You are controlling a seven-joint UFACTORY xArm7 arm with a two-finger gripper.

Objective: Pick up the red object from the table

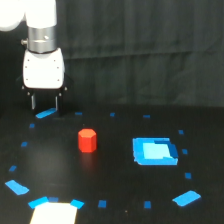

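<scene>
Blue square piece (154, 151) and dark curtain (150, 50)

The square piece lies flat toward the exterior view's right, its centre paler than its blue rim. The curtain hangs in folds across the whole background.

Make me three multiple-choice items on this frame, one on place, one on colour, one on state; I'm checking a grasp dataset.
1. The red block stands where?
A. on the table, apart from the gripper
B. on the blue square
C. between the fingers

2. The patch at the table's near edge is
A. red
B. white
C. green

3. The block is
A. lifted
B. tipped over
C. upright, not gripped

Answers: A, the block sits on black surface between gripper and square; B, the patch is plainly white; C, nothing touches the block.
</scene>
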